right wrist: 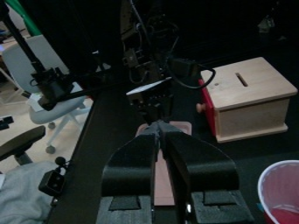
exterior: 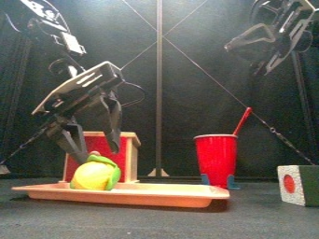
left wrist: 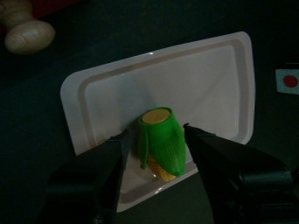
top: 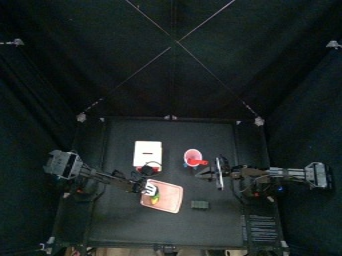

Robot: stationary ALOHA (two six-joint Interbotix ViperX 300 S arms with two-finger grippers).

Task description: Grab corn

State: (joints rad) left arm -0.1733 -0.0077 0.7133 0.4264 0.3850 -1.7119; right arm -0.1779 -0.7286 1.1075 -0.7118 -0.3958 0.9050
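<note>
Yellow and green, the corn (left wrist: 160, 143) lies on the pink tray (left wrist: 216, 79), between your left gripper's (exterior: 90, 140) spread jaws. You are at the grasp step: next lower a little, then squeeze. Your right gripper (right wrist: 163, 131) hangs aside, high above the tabletop, jaws closed on nothing.

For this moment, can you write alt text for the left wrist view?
A toy corn cob, green husk with a yellow end, lies on a pale tray, between the open jaws of the left tool. The tray sits on a dark table.
</note>
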